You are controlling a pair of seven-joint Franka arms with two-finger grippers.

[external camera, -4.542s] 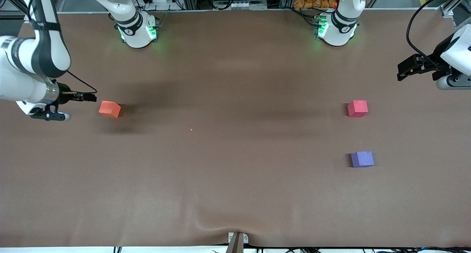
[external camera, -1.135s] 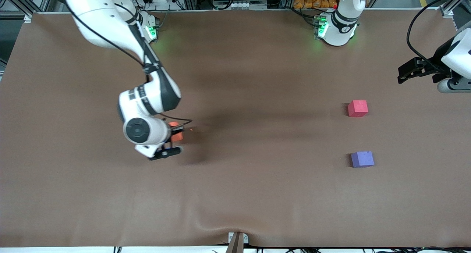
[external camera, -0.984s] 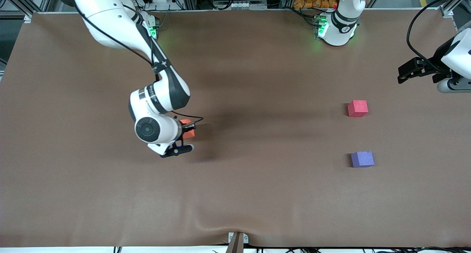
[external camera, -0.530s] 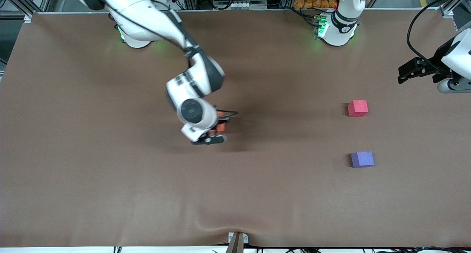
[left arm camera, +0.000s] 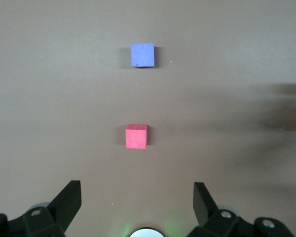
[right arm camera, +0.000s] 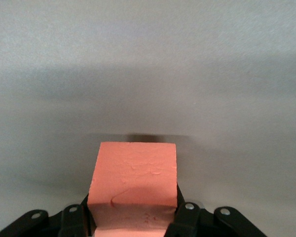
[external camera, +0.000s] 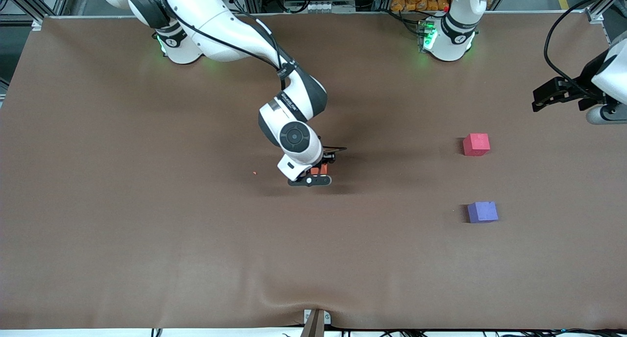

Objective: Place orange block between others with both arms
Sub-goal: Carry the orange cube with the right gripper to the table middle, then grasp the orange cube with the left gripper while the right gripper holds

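Right gripper [external camera: 321,170] fingers clamp the orange block [right arm camera: 133,185] over mid-bench to set it down, well short of the red cube [external camera: 476,144]; left gripper [left arm camera: 138,197] waits, fingers spread, empty.

Lighting's pretty even and soft overall, looks like it comes from overhead, no harsh hotspots on the brown table cover [external camera: 147,239]. The front view is sharp across nearly the whole frame, with broad, fuzzy shadows spreading under the right arm [external camera: 230,28] and a darker patch right beneath its wrist. Both bases glow green and spill a faint green tint on the cover around them. The pinkish-red cube [external camera: 476,144] and purple cube [external camera: 482,212] each cast only a small, tight shadow. Left wrist view is dimmer and a bit washed-out, with a smeared dark streak at one edge. Right wrist view is greyish, the orange block [right arm camera: 134,190] crisp, background soft.
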